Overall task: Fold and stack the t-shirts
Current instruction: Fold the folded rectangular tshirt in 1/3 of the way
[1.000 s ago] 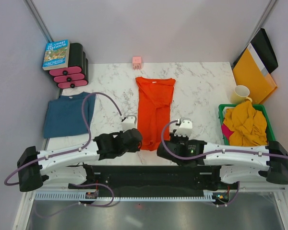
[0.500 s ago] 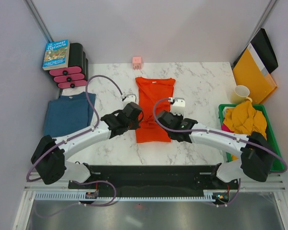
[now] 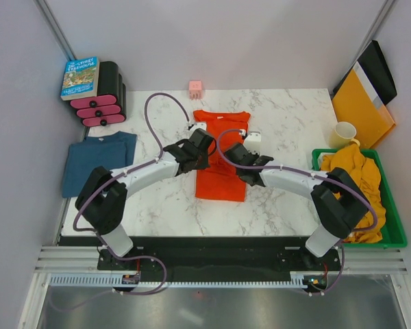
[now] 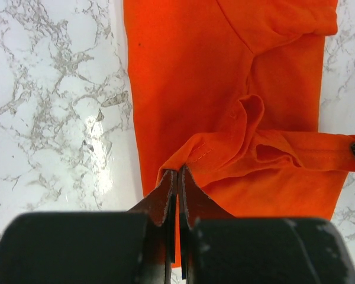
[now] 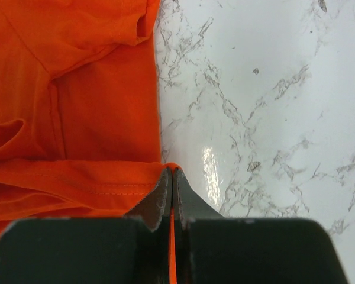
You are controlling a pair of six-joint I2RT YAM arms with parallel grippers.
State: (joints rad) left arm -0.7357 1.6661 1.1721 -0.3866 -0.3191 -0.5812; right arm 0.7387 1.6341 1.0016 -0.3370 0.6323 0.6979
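Note:
An orange-red t-shirt (image 3: pixel 220 151) lies lengthwise mid-table, its lower hem lifted and carried over its middle. My left gripper (image 3: pixel 204 145) is shut on the hem's left corner (image 4: pixel 180 168). On the right side, my right gripper (image 3: pixel 234 152) is shut on the hem's other corner (image 5: pixel 173 168). Between the two the hem sags in folds (image 4: pixel 266 148). A teal-blue t-shirt (image 3: pixel 99 161) lies folded flat at the left edge. Mustard-yellow shirts (image 3: pixel 349 175) are heaped in the green basket, with a bit of pink (image 3: pixel 323 188) beneath.
A green basket (image 3: pixel 390 233) stands at the right edge. Behind it are a cream mug (image 3: pixel 342 133) and a yellow-orange folder (image 3: pixel 363 110). A small pink block (image 3: pixel 195 88) sits at the back. A book (image 3: pixel 80 77) rests on black-and-pink rolls (image 3: pixel 103 103) at back left.
Both grippers have carried the orange-red shirt's lower hem away from the near edge toward the collar, folding the shirt over itself. Both arms have stretched farther across the table.

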